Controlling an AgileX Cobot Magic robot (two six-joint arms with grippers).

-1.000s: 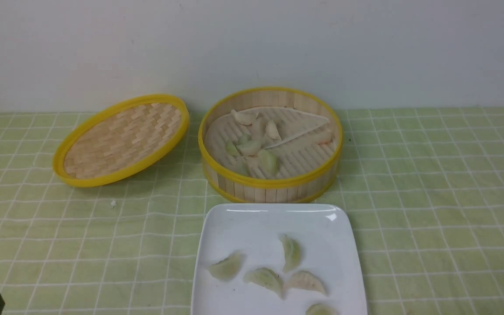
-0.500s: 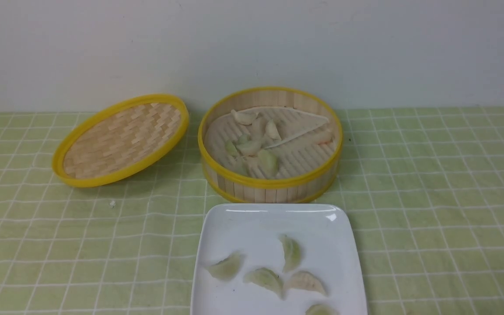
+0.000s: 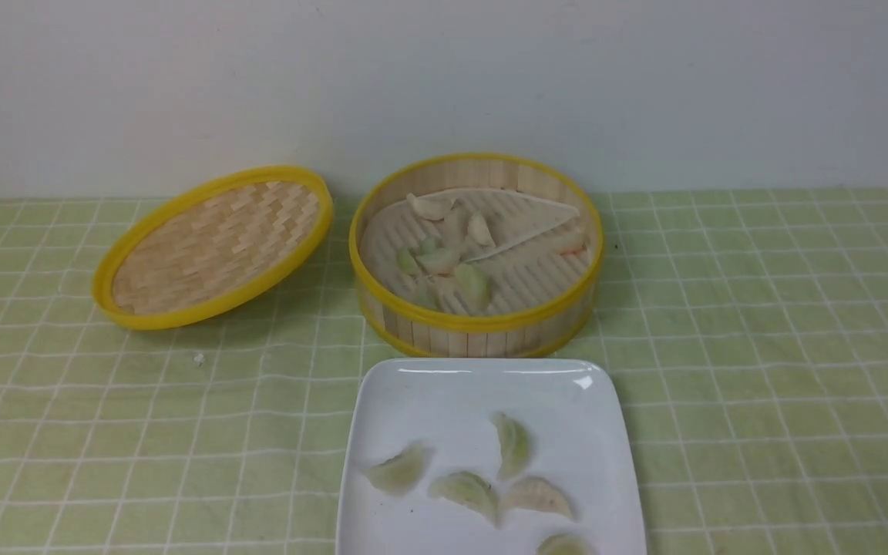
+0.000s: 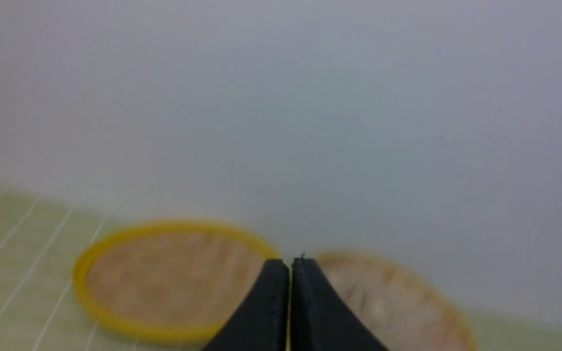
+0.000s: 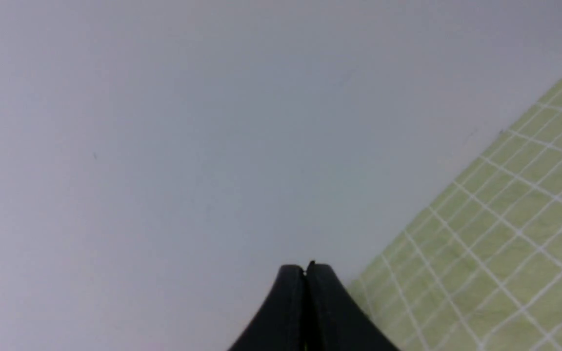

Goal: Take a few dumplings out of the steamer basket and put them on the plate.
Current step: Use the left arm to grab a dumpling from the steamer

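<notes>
Dumplings (image 3: 465, 491) split between two dishes on a green checked tablecloth (image 3: 760, 347). Five on the plate (image 3: 413, 401), glossy white and square, nearest the camera in the front view: four scattered across its middle, two of them tip to tip, the fifth cut off by the lower frame edge. Rest of the batch inside the steamer basket (image 3: 475, 327), directly behind the plate and just beside its far rim: a loose cluster in the basket's left half, two paler ones farther back, all on a white paper liner (image 3: 525, 220) folded over on itself.

Woven lid (image 3: 213, 247) with yellow rim to the left of the basket, tilted, its right edge raised and close to the basket wall; contact there impossible to tell. Small white crumb (image 3: 199, 358) on the cloth in front of the lid.

Left gripper (image 4: 290, 263), seen from its own wrist camera, closed tight, black fingertips pressed together, pointing toward the gap between blurred lid and basket, apart from both. Right gripper (image 5: 305, 267) likewise clamped together, only a hairline seam between the pads, aimed at the pale wall (image 5: 139, 122) just above the cloth's far edge.
</notes>
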